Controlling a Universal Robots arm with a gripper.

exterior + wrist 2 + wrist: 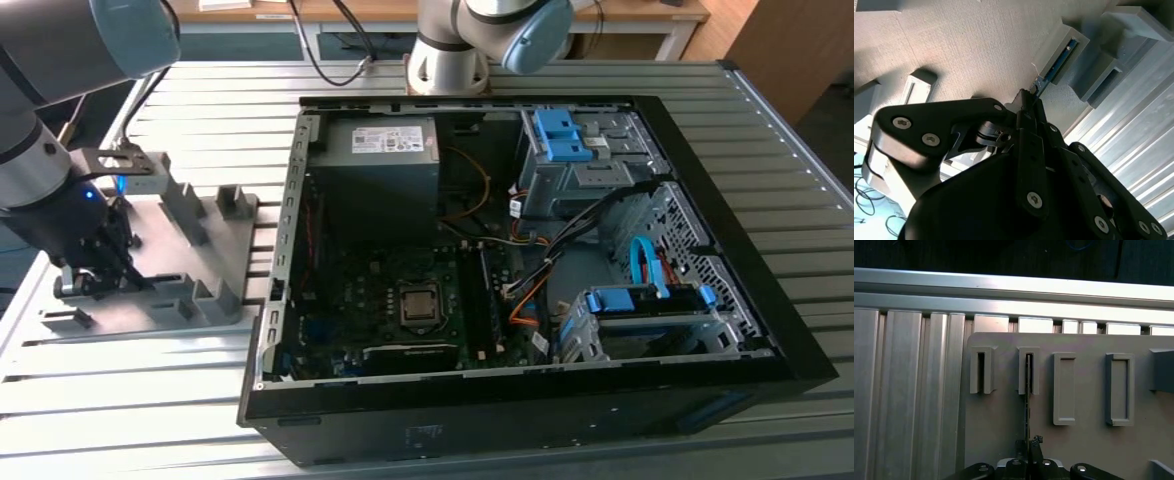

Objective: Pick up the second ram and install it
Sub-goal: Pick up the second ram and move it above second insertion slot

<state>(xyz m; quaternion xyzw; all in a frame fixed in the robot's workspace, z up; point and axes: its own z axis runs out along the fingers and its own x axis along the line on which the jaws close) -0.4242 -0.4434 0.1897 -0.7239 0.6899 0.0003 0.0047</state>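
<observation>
So the gripper (94,282) is down on the grey holder (230,262), which sits on the bench (134,400) off the open PC case (534,425), on the exterior view's left. In both wrist views the jaws look narrow, pinched onto the near end of the ram (1058,62). The stick stands on edge, with its far end tucked into one of the holder's upright pockets (1028,371) and the rest running straight back to the gripper (1029,447). My take on doing this bit right: keep the pinch square on the board's flat faces and move it in line with the pocket. It's a thin stick in a snug channel, so any twist would probably bind or flex it. The empty pocket (981,371) right beside it doesn't leave much side room either. The holder is matte grey and looks grippy enough not to slide. Under it the bench is ribbed aluminium slats, shiny, with grooves a dropped stick could catch in. Past the bench, beyond the holder and case, there are cables and a wooden desk.
</observation>
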